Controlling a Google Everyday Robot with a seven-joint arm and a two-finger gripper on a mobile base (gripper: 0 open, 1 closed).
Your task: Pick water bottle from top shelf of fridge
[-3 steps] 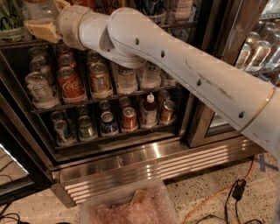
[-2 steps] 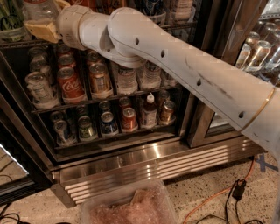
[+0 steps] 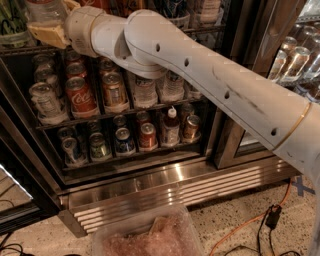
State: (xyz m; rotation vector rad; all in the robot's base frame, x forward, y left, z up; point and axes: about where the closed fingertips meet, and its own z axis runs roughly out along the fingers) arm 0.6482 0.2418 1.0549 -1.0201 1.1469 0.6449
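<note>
Water bottle (image 3: 46, 9) at view's 11 o'clock, on top shelf (image 3: 12, 49) of fridge (image 3: 150, 185). End effector (image 3: 47, 34) at bottle's 6 o'clock, covering its base; grip state cannot tell. Nothing shifted in last second. Judged: paused at grasp, lift not begun.

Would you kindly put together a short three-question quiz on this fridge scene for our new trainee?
1. True or false: the gripper is down at the base of the fridge.
2. What stands on the middle rack? A) red Coca-Cola can B) milk carton C) apples
3. Fill in: on the top shelf, the gripper is at the ____.
Key: 1 false; 2 A; 3 water bottle.
</note>
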